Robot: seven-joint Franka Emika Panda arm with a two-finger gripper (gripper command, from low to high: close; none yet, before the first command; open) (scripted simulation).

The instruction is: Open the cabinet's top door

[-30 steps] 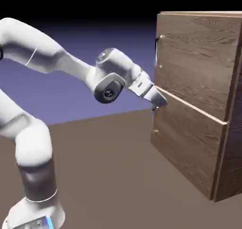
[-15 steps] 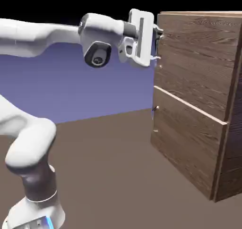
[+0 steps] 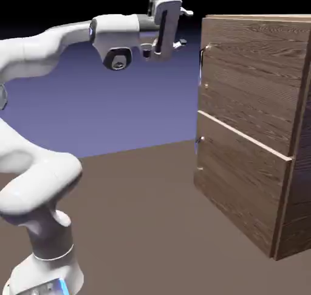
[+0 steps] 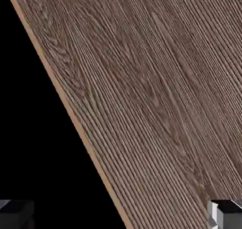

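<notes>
My end effector (image 3: 182, 27), jaws apart and empty, faces the tall dark wood-grain cabinet's (image 3: 255, 129) top door (image 3: 252, 87), positioned to reach its small silver handle (image 3: 203, 50)

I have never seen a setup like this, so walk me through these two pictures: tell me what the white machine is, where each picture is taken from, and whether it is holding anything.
The white machine is a robot arm in a computer simulation. It ends in a gripper, a two-finger claw, here raised near the cabinet's top corner and apart from it.

The wide picture comes from a fixed camera beside the robot. It shows the arm reaching toward a tall wood-grain cabinet standing on a brown floor. The cabinet has two stacked doors; the top door has a small handle at its left edge.

The other picture comes from a camera on the hand itself. It is filled by slanted wood grain with a light edge strip, beside blackness. The two grey fingertips sit in the bottom corners, wide apart.

Nothing is held: the gripper is open and empty, and both doors look shut.
</notes>
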